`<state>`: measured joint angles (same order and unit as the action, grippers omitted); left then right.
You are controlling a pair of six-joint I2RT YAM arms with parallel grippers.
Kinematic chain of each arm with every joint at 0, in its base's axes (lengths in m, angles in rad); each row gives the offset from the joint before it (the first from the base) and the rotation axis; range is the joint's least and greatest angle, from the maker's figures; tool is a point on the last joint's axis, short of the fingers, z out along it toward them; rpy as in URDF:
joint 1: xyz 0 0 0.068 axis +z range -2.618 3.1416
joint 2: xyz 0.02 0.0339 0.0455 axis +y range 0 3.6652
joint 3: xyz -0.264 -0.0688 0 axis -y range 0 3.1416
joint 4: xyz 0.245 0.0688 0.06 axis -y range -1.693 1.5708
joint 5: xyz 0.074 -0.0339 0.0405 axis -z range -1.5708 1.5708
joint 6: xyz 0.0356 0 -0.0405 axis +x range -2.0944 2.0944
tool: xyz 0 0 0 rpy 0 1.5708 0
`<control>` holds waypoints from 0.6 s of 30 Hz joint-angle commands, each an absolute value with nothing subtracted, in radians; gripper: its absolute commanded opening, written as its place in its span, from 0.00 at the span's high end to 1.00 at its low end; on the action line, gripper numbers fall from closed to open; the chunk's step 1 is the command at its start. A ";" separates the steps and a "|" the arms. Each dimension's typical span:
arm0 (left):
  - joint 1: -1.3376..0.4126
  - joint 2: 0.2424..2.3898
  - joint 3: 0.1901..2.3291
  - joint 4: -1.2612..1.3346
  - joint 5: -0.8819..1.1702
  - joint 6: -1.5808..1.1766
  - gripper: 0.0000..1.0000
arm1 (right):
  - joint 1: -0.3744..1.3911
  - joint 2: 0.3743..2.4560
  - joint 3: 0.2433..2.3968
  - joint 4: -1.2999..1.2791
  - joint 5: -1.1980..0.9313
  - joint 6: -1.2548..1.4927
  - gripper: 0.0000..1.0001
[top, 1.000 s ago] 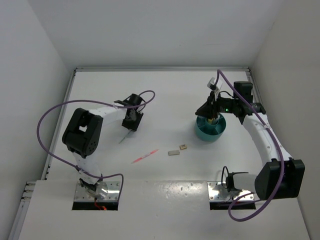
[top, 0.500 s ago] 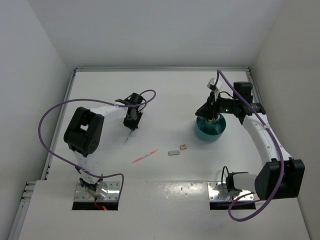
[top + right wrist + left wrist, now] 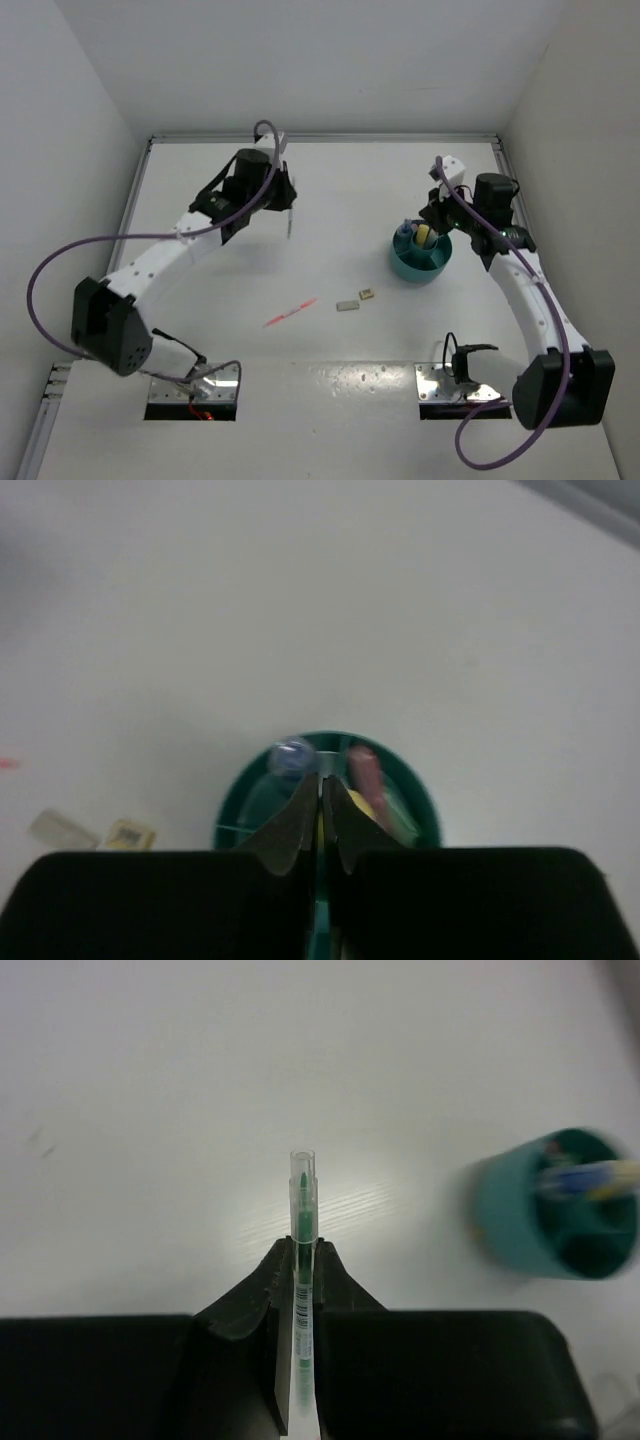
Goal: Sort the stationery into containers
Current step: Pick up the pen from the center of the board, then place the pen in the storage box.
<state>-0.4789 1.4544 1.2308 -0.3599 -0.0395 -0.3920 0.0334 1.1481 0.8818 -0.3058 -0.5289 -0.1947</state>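
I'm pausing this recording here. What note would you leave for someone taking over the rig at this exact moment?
Left hand: shut on a green-ink pen, held over the table, well left of the teal cup.
Right hand: shut, nothing visible in it, directly above the cup.
Done: a blue-capped marker, yellow highlighter and pink stick stand in the cup.
Left: get the held pen into the cup, then the pink pen and two small blocks lying on the table.

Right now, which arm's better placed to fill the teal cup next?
Left. The left fingers grip a green pen above the table; the right fingers are shut on nothing over the teal cup.
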 commanded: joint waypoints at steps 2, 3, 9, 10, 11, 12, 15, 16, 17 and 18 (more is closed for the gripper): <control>-0.649 1.304 1.100 0.127 0.083 -0.609 1.00 | 0.020 1.008 0.821 -0.051 -0.040 -0.061 0.79; -0.679 1.304 1.035 0.206 0.062 -0.661 1.00 | 0.020 1.008 0.812 -0.051 0.062 -0.023 0.74; -0.949 1.362 0.882 0.789 -0.184 -0.629 1.00 | 0.020 0.982 0.790 0.003 0.320 0.110 0.79; -0.977 1.414 0.882 0.836 -0.249 -0.612 1.00 | 0.011 0.982 0.790 0.014 0.321 0.130 0.79; -1.027 1.445 0.891 0.875 -0.285 -0.594 1.00 | 0.011 0.967 0.778 0.024 0.321 0.141 0.79; -1.052 1.474 0.905 0.931 -0.323 -0.554 1.00 | 0.011 0.957 0.769 0.025 0.321 0.150 0.79; -1.135 1.594 0.989 0.982 -0.481 -0.483 1.00 | 0.002 0.945 0.759 0.034 0.321 0.178 0.79; -1.152 1.621 1.043 0.991 -0.523 -0.448 1.00 | 0.002 0.934 0.759 0.043 0.321 0.178 0.79; -1.166 1.649 1.072 0.991 -0.591 -0.437 1.00 | 0.002 0.934 0.750 0.043 0.321 0.178 0.79; -1.175 1.704 1.098 0.991 -0.609 -0.425 1.00 | -0.008 0.934 0.739 0.055 0.321 0.178 0.79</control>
